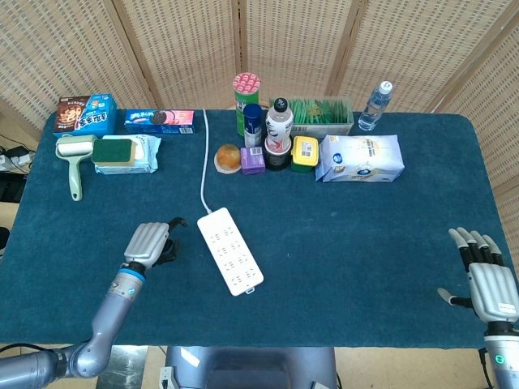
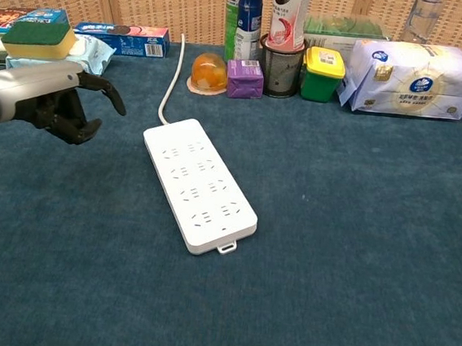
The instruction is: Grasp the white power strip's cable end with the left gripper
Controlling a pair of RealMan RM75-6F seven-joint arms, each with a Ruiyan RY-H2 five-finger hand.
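The white power strip (image 1: 231, 250) (image 2: 199, 184) lies at a slant on the blue tablecloth, near the front middle. Its white cable (image 1: 203, 159) (image 2: 172, 80) leaves the strip's far end and runs back toward the table's rear edge. My left hand (image 1: 149, 242) (image 2: 48, 101) hovers just left of the strip's cable end, fingers apart and curved, holding nothing. My right hand (image 1: 489, 284) sits at the front right corner with fingers spread, far from the strip, and shows only in the head view.
Along the back stand a tube, bottles, a cup, a green box, a tissue pack (image 1: 359, 157), an orange jelly cup (image 2: 208, 73) and a purple box. At back left lie a sponge on wipes (image 1: 123, 153), a lint roller (image 1: 75, 156) and snack boxes.
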